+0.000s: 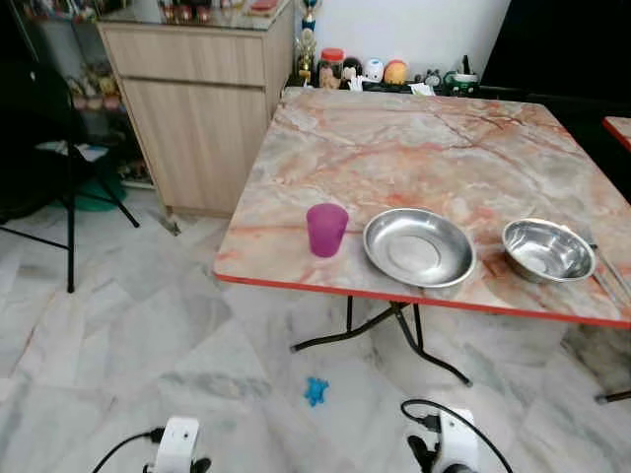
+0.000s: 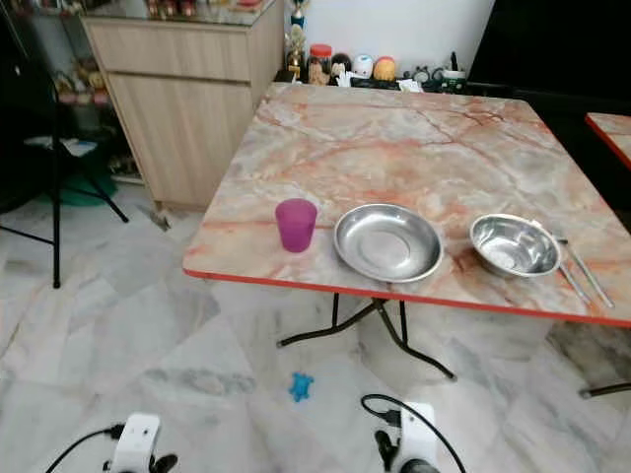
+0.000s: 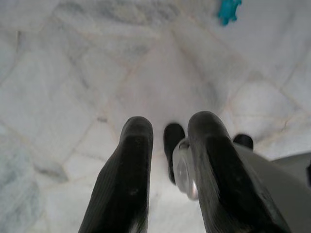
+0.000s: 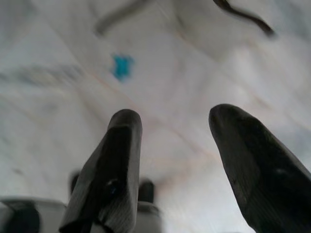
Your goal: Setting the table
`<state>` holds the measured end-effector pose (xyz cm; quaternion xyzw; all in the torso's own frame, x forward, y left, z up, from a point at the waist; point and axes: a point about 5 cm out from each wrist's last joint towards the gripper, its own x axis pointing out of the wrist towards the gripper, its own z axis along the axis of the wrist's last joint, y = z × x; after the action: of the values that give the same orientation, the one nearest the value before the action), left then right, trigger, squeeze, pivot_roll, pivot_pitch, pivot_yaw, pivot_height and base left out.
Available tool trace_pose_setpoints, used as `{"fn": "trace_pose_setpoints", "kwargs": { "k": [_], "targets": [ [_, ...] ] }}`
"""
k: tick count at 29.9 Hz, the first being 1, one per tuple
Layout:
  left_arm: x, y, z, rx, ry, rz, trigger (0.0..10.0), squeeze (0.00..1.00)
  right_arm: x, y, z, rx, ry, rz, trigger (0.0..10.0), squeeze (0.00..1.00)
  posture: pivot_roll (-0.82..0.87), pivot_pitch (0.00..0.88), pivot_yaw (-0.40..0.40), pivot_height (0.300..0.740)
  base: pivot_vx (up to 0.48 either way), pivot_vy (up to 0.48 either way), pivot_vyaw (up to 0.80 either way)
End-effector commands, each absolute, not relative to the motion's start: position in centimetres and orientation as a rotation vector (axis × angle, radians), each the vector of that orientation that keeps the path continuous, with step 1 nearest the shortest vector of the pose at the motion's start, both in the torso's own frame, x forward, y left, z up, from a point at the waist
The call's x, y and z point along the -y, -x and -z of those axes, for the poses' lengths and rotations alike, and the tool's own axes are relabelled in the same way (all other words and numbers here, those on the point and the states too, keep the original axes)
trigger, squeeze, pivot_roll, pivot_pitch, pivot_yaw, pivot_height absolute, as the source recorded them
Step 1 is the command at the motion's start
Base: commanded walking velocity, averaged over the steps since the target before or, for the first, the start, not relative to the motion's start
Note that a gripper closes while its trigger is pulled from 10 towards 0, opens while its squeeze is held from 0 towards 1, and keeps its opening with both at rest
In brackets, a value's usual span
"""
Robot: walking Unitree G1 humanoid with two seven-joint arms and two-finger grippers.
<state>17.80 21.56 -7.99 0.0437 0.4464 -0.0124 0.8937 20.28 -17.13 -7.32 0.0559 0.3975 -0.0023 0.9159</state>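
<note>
While both arms hang low over the marble floor [image 1: 118, 325], the things for the table setting lie well above and ahead of them on the marble table [image 1: 414, 138]. Along the near edge of the table stand a purple cup [image 1: 326, 230], a wide steel plate [image 1: 418, 246] just beside it toward the robot's right, and a steel bowl [image 1: 547, 249] further right. Thin metal cutlery [image 2: 582, 268] lies close beside the bowl, at the right edge of the table; which pieces they are is hard to tell.

The left gripper [image 3: 170, 145] points down at the floor, its two black fingers [image 3: 131, 179] set a little apart with nothing between them. The right gripper [image 4: 172, 131] also points at the floor, its fingers [image 4: 114, 165] spread wider and holding nothing. Both grippers are well apart from the cup, the plate and the bowl.

A small blue object [image 1: 315, 391] lies on the floor under the table front. A wooden cabinet [image 1: 202, 108] stands to the left of the table.
</note>
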Motion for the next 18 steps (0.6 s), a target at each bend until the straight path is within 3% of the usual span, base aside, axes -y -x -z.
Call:
{"fn": "trace_pose_setpoints", "kwargs": {
  "k": [1,7,10,18],
  "targets": [
    [-21.4,-18.0,7.9,-0.92,-0.091,0.029,10.0,0.0,17.7,-20.8,6.9,-0.778,-0.093,0.007,10.0,0.0,0.1,0.0,-0.052,0.74,0.0,0.0,0.0],
    [-21.3,-18.0,7.9,-0.922,-0.089,0.032,10.0,0.0,17.7,-23.0,5.1,-0.635,-0.068,0.001,10.0,0.0,0.1,0.0,-0.061,0.74,0.0,0.0,0.0],
    [-21.3,-17.9,8.0,-0.925,-0.089,0.03,10.0,0.0,17.9,-24.6,3.0,-0.445,-0.058,0.03,10.0,0.0,0.1,0.0,-0.074,0.74,0.0,0.0,0.0],
    [-21.2,-17.7,8.1,-0.928,-0.09,0.032,10.0,0.0,18.5,-23.8,0.3,-0.208,-0.014,0.081,10.0,0.0,0.1,0.0,-0.081,0.74,0.0,0.0,0.0]
  ]
}}
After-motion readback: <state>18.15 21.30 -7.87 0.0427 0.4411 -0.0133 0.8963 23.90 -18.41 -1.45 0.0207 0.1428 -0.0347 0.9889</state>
